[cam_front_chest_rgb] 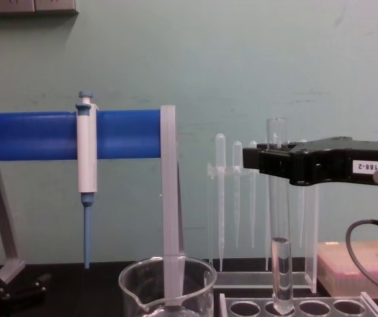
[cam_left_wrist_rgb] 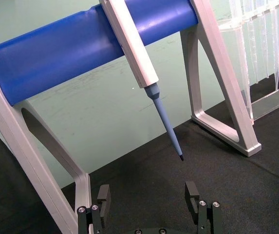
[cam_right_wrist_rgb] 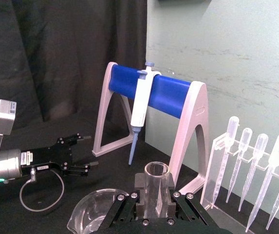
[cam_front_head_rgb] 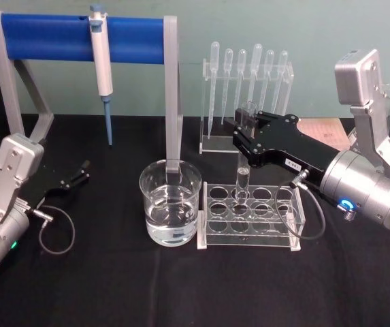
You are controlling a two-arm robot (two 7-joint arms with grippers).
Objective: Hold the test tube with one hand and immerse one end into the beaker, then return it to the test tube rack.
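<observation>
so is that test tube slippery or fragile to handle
Probably rigid but fragile: the test tube is clear glass, so the right gripper clamping it shouldn't squeeze hard. Smooth walls may slip. Round, it would likely roll if laid outside the test tube rack. Left gripper sits parked.

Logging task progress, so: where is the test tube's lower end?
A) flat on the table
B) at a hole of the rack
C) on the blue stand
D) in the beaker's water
B: the right gripper holds the test tube upright, its lower end at a hole of the rack, beside the beaker.
</observation>
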